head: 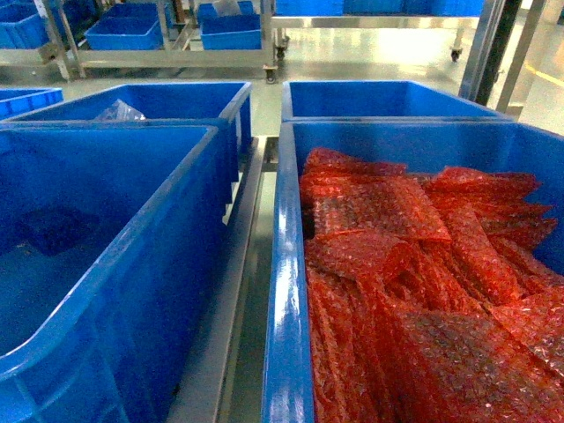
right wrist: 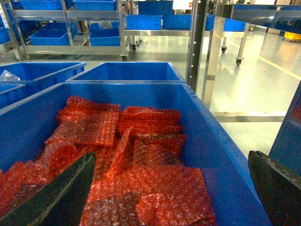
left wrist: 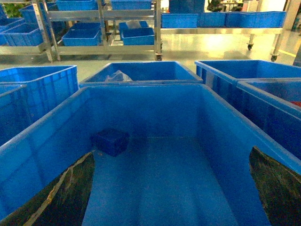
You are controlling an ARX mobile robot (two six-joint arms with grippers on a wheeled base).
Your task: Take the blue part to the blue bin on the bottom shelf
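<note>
Red bubble-wrap bags (head: 423, 291) beside bin (head: 132, 291) with blue part (left wrist: 110, 141).

part (left wrist: 109, 141) in left bin (head: 132, 291), bags (head: 414, 282) in right bin (head: 286, 317)

Head view above both bins, wrist views each over one

Four large blue bins sit close by in the head view: one beneath the left tool (left wrist: 171, 188) holding one blue part (left wrist: 110, 141), one beneath the right tool (right wrist: 171, 188) heaped with red bubble-wrap bags (head: 414, 291) too many to count, and two beyond.
</note>
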